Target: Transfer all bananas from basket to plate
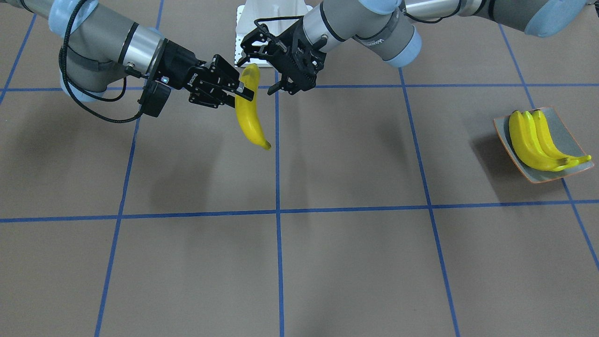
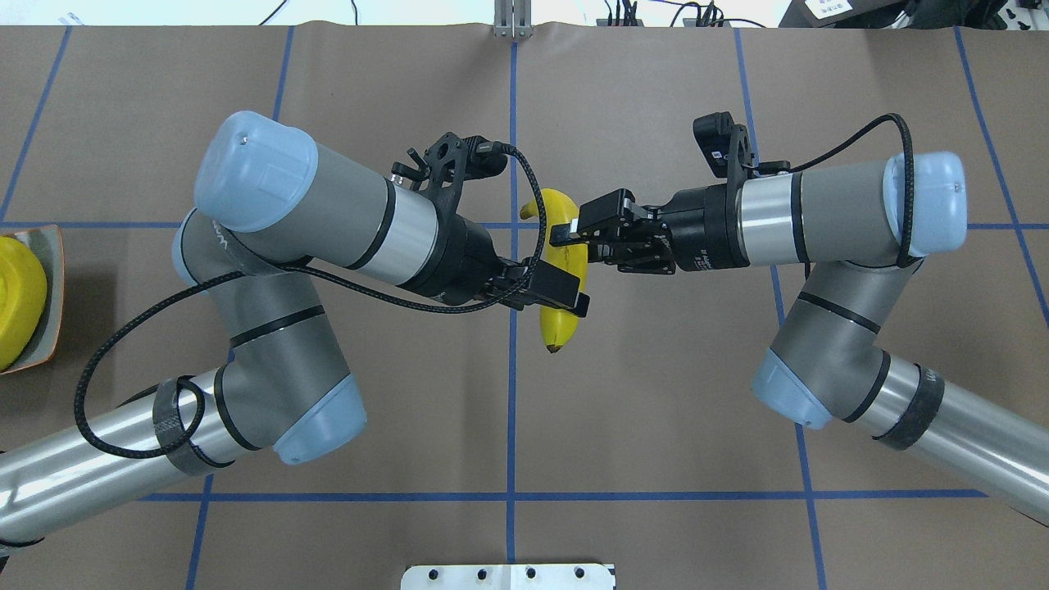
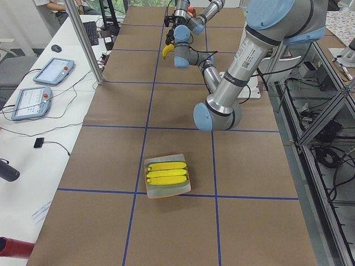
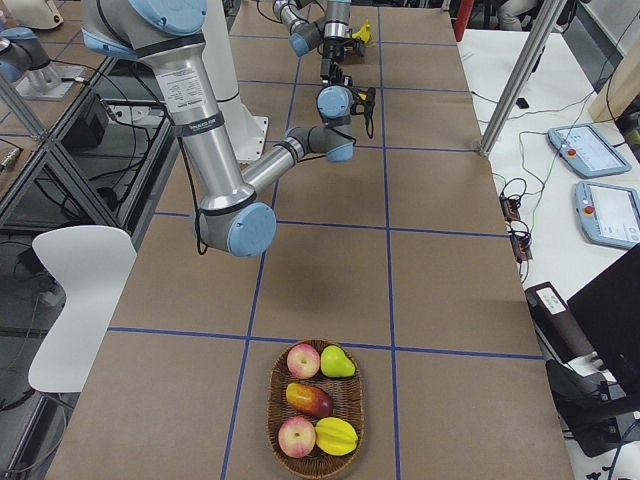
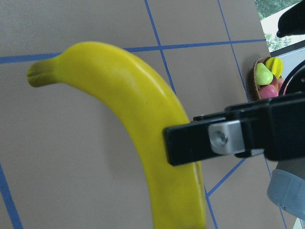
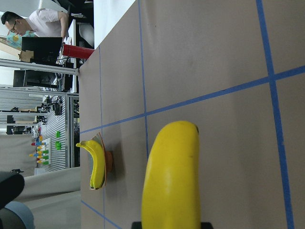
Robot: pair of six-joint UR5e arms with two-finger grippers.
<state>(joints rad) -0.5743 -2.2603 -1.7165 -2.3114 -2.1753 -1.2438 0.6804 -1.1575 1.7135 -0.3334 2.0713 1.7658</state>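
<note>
**Fourth banana held in mid-air between the two grippers**

The held banana (image 1: 250,119) is seen lifted clear of the tabletop (image 1: 351,262), above its middle. Its long axis is laid across the table's width. The blunt end is turned toward the robot's edge and the thin stem toward the operators' edge, so it lies crosswise to the line between the arms.

It is clamped near its middle by the right gripper (image 2: 571,236). The left gripper (image 1: 257,74) is placed at the blunt end, from the opposite side. Its jaws appear spread apart, and no firm contact with the fruit can be made out.

Three bananas (image 1: 526,145) are laid side by side in the plate (image 1: 566,131), near the tabletop's end on the robot's left. The basket (image 4: 271,410) is found near the opposite end, and no banana is seen among the fruit in it.

A hand-over is judged to be in hand. The left arm is the nearer to the plate. Its jaws would have to be closed across the banana's width before the right gripper's hold is let go.
</note>
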